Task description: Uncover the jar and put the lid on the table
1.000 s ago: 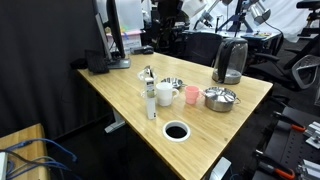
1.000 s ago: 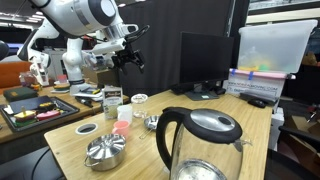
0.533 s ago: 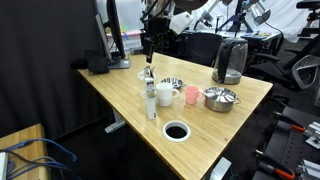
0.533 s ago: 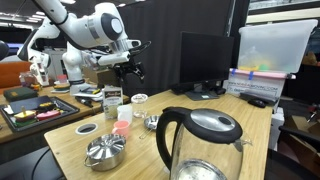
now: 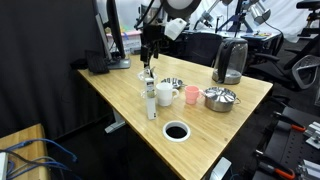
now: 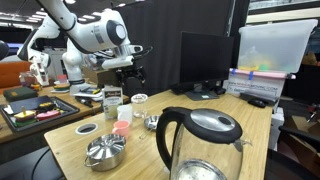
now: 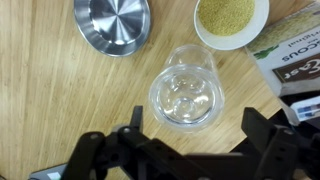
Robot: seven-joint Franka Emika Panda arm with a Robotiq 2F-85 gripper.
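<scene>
In the wrist view a clear glass jar stands upright on the light-wood table (image 7: 60, 100), seen from straight above. The round clear lid (image 7: 186, 92) with a raised centre sits on its mouth. My gripper (image 7: 190, 125) is open and empty. Its dark fingers (image 7: 133, 120) stand on both sides just below the jar in the picture and touch nothing. In both exterior views the gripper (image 5: 149, 55) (image 6: 133, 68) hangs above the group of dishes in the middle of the table.
Near the jar are a steel bowl (image 7: 112, 22), a white mug of yellow grains (image 7: 232, 20) and a couscous box (image 7: 295, 60). A pink cup (image 5: 191, 95), lidded steel pot (image 5: 219, 98), kettle (image 5: 229, 62) and cable hole (image 5: 176, 131) are also on the table.
The arm has swung in over the table and come down toward the dishes. The gripper stays open. Nothing on the table has moved.
</scene>
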